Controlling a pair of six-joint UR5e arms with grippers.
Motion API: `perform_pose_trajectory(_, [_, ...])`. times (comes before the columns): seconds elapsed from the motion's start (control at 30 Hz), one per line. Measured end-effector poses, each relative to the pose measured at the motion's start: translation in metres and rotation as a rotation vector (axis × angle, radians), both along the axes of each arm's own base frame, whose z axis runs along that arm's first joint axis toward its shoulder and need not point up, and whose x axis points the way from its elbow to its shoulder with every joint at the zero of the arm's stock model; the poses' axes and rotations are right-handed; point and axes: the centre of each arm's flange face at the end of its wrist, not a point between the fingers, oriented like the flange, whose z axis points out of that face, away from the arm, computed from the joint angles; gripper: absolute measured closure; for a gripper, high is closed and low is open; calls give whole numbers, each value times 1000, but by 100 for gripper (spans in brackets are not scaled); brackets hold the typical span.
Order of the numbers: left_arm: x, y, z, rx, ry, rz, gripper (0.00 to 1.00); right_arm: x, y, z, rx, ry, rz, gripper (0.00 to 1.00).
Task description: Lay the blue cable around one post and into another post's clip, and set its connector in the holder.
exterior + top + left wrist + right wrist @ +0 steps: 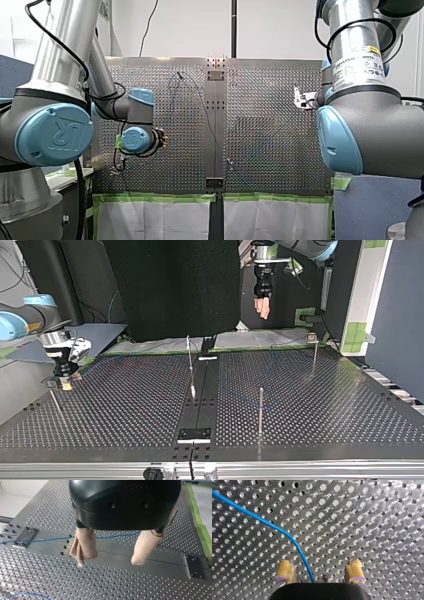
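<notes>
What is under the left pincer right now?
Bare perforated table and its plain centre strip, with the blue cable running across beneath the open left pincer. One pad hides a short stretch of cable.

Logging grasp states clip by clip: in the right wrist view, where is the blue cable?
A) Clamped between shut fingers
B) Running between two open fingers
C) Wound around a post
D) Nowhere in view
B: the blue cable crosses the perforated table and passes between the yellow-padded fingers of my right hand, which stand well apart, neither pressing on it.
</notes>
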Motion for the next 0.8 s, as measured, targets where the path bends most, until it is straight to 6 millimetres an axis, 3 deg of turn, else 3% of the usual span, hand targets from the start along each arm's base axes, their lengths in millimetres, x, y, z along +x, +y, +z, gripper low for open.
perform_pose_trajectory(0.5, [2,2,0,0,0,7,0,6,10,11,9,41,-8,1])
perform_pose_trajectory(0.8, [2,3,-1,3,5,9,0,10,16,7,26,59,-18,1])
